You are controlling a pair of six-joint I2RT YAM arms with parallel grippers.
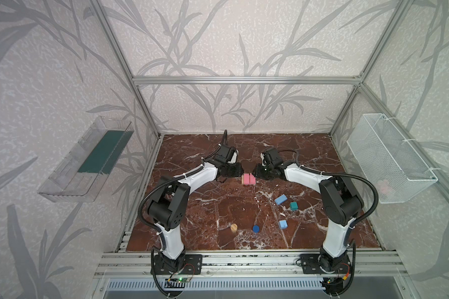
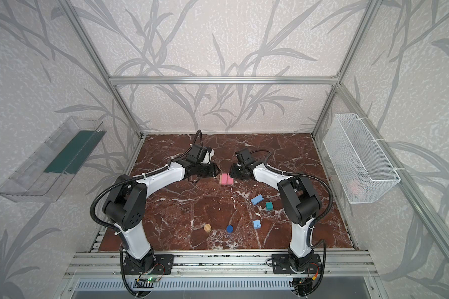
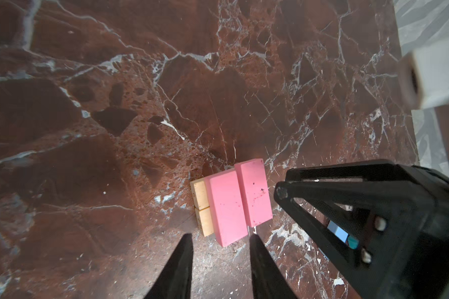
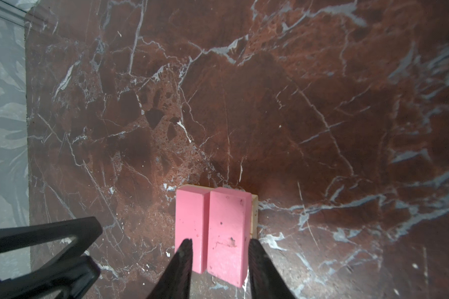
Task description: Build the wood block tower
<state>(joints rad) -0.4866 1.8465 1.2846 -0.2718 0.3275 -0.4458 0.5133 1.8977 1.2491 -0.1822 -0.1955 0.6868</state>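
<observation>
The tower (image 1: 248, 179) is only two layers high. It stands near the middle of the table (image 1: 187, 147), a bit toward the back. Two tan bars (image 3: 202, 204) lie at the bottom. Two pink bars (image 3: 227, 207) lie across them, side by side and close together. The pink bars are not even: one sticks out further than the other, and the tan wood peeks out on both sides.

The left gripper (image 3: 221, 236) hangs just by one end of the pink bars, with its jaws spread and nothing in them. The right gripper (image 4: 221, 240) hangs over the pink bars, also spread and empty. One of its fingertips (image 4: 188, 244) is right above a pink bar. The two grippers are very near each other.

The other blocks lie well apart from the tower: two light blue blocks (image 1: 280, 199), a teal cube (image 1: 293, 206), a tan cylinder (image 1: 233, 227) and a dark blue cylinder (image 1: 255, 228).

A finger that moves sideways or dips low could push a pink bar and slide it off the tan bars. The grippers could also bump each other as they pull away. And because the pink layer is crooked, the next block set on it may wobble or tip.
</observation>
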